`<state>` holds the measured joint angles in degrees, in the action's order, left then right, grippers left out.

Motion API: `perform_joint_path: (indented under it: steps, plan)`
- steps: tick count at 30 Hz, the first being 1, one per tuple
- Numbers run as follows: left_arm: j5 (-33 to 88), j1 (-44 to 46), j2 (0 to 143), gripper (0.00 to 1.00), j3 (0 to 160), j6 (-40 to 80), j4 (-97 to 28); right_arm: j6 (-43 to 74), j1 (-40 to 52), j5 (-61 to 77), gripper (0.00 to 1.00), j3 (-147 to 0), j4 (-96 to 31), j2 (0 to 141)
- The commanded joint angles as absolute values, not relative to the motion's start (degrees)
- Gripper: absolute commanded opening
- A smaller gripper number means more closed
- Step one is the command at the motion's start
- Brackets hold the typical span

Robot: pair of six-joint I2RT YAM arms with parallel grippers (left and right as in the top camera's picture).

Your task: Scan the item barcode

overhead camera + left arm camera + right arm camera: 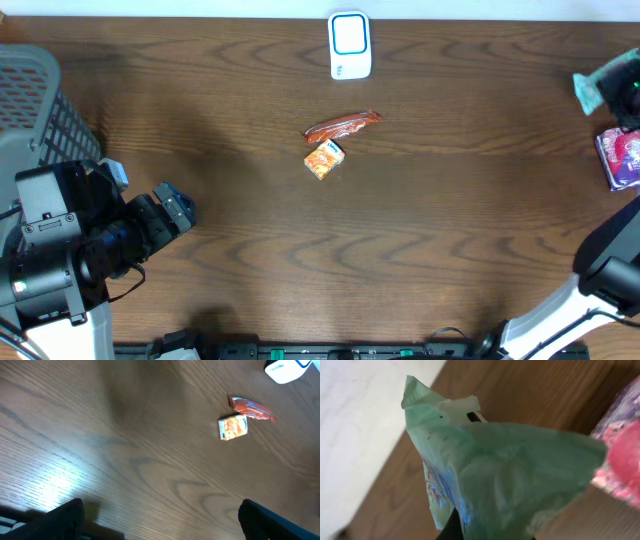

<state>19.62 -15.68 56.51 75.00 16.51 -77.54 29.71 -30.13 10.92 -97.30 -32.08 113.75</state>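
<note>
My right claw [624,100] clamps a green packet [510,470] at the table's [400,250] three o'clock edge; my left claw [165,525] gapes wide at eight o'clock.

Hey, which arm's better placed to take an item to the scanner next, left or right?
Right, probably. The right gripper is shut on the green packet, so it only needs carrying to the scanner. The left gripper hangs open and empty at the near left.

Mock shop checkout, perhaps staged in a lab, indicated by white box-shaped barcode scanner [349,45], grey plastic mesh basket [40,100], pale green plastic packet [600,88].
</note>
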Motion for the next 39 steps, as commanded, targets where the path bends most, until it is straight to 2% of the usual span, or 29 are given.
perform_joint_path:
  steps: [1,7,8,9,11,12,13,14,21,23,24,25,26,28,30,34,37,39]
  plan:
    - [20.34,-15.66,56.49,0.98,75.24,16.60,-77.56,23.70,-31.42,17.02,0.01,-97.49,-31.14,118.04]
    - [20.32,-15.66,56.49,0.98,75.24,16.60,-77.56,29.56,-33.69,12.88,0.01,-97.49,-26.70,124.86]
    - [20.34,-15.66,56.49,0.98,75.24,16.60,-77.56,30.50,-34.22,11.60,0.04,-97.49,-26.26,125.75]
    - [20.34,-15.66,56.49,0.98,75.24,16.60,-77.56,30.85,-34.70,10.46,0.09,-97.49,-26.15,126.21]
    - [20.34,-15.66,56.49,0.98,75.24,16.60,-77.56,30.41,-35.94,7.53,0.26,-97.49,-26.26,126.41]
    - [20.32,-15.66,56.49,0.98,75.24,16.60,-77.56,29.69,-36.53,6.46,0.44,-97.51,-26.35,126.23]
    - [20.32,-15.66,56.49,0.98,75.24,16.60,-77.56,29.41,-37.32,6.26,0.56,-97.60,-26.61,125.69]
    - [20.32,-15.66,56.49,0.98,75.24,16.60,-77.56,29.30,-38.13,6.50,0.61,-97.60,-26.87,124.92]
    - [20.32,-15.66,56.49,0.98,75.24,16.60,-77.56,29.32,-41.21,15.27,0.63,-97.62,-28.49,111.35]
    - [20.34,-15.66,56.49,0.98,75.24,16.60,-77.56,29.34,-40.77,18.76,0.67,-97.62,-28.38,107.04]
    - [20.34,-15.66,56.49,0.98,75.24,16.60,-77.56,29.32,-40.36,20.58,0.71,-97.62,-28.40,105.08]
    - [20.32,-15.66,56.49,0.98,75.24,16.60,-77.56,29.32,-39.77,22.96,0.80,-97.62,-28.75,102.80]
    - [20.32,-15.66,56.49,0.98,75.24,16.60,-77.56,29.30,-39.16,24.93,0.99,-97.62,-29.45,101.10]
    - [20.34,-15.66,56.49,0.98,75.24,16.60,-77.56,29.32,-37.30,29.50,0.99,-97.62,-32.27,97.60]
    - [20.34,-15.66,56.49,0.98,75.24,16.60,-77.56,29.65,-33.23,34.48,0.99,-97.60,-41.21,94.54]
    - [20.34,-15.66,56.49,0.98,75.24,16.60,-77.56,29.67,-23.22,33.98,0.99,-97.34,-54.96,94.35]
    - [20.34,-15.66,56.49,0.98,75.24,16.60,-77.56,29.41,-14.74,30.70,0.99,-96.29,-58.65,95.96]
    - [20.32,-15.66,56.49,0.98,75.24,16.60,-77.56,26.96,-4.93,29.15,0.99,-94.74,-57.43,98.91]
